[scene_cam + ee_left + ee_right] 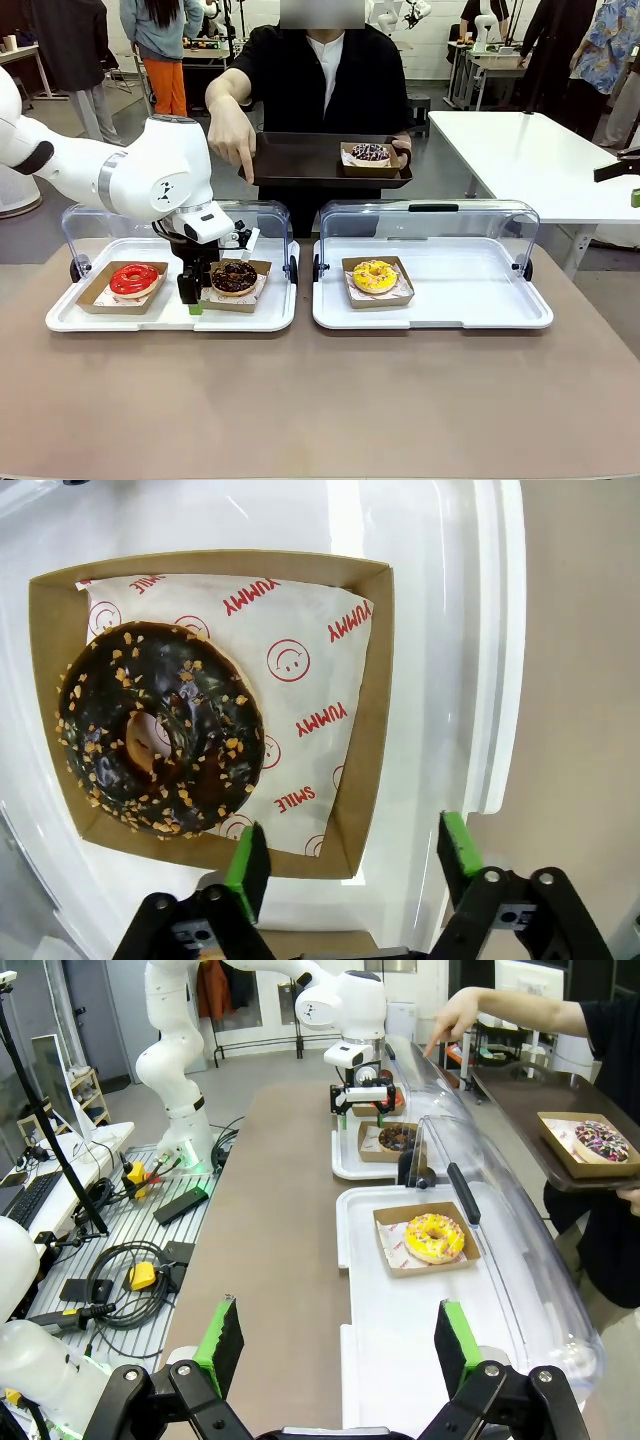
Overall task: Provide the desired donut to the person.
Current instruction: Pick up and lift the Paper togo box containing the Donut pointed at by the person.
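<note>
Brown table (330, 400) bears two white trays (430, 318) — person (290, 85), white table (530, 150) beyond.

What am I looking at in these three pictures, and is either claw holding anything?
It is a robot with two white arms, sharing a brown table with a person. The front picture looks across the table at that person. The other two pictures come from a camera on each wrist, looking along that arm's claw.

On the left white tray sit a red donut and a nut-topped chocolate donut. The right white tray has a yellow donut. All are in cardboard boxes.

The person holds a dark tray carrying a sprinkled donut, and one hand points down toward the left white tray.

The left claw is open. Its green-padded fingers straddle a wall of the chocolate donut's box and grip nothing yet. The right claw is open and empty.
</note>
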`<action>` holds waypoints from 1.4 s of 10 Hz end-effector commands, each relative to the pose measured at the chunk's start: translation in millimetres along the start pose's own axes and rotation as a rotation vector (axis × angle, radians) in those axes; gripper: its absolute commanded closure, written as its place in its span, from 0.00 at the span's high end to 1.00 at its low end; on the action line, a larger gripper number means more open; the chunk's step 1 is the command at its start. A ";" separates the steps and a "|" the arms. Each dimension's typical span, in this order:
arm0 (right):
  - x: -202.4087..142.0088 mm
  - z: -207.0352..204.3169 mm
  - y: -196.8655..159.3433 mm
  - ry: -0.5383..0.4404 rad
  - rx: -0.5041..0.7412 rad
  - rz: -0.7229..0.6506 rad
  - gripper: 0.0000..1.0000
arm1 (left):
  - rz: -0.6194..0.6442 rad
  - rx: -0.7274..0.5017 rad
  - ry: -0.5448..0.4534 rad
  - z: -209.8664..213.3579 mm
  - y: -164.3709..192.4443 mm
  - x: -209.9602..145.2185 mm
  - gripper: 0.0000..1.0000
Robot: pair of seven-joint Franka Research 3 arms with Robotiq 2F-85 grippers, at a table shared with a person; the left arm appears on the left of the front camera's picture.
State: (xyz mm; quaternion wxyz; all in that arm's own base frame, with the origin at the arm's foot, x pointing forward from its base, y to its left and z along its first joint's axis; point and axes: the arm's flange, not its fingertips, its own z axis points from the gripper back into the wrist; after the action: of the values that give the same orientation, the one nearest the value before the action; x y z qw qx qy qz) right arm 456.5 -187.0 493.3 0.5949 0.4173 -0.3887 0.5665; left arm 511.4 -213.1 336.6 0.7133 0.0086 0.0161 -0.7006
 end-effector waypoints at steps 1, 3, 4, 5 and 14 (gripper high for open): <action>-0.2 0.0 -0.8 0.001 -0.005 0.000 1.00 | 0.001 0.006 0.026 0.9 4.6 2.0 0.37; -0.2 0.0 -0.8 0.001 -0.005 0.000 1.00 | -0.003 0.004 0.023 1.2 3.9 1.7 0.00; -0.2 0.0 -0.8 0.001 -0.005 0.000 1.00 | -0.007 0.003 0.022 1.9 4.1 1.2 0.00; -0.2 0.0 -0.8 0.001 -0.005 0.000 1.00 | -0.008 0.001 0.021 1.9 3.7 1.0 0.11; -0.2 0.0 -0.8 0.001 -0.005 0.000 1.00 | -0.025 -0.002 0.020 6.3 0.4 -0.1 0.00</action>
State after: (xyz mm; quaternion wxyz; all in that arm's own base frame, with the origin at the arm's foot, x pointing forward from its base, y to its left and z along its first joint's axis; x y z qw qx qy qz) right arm 456.6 -187.0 493.3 0.5948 0.4173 -0.3887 0.5665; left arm 512.9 -214.5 339.5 0.7108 0.0101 0.0172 -0.7031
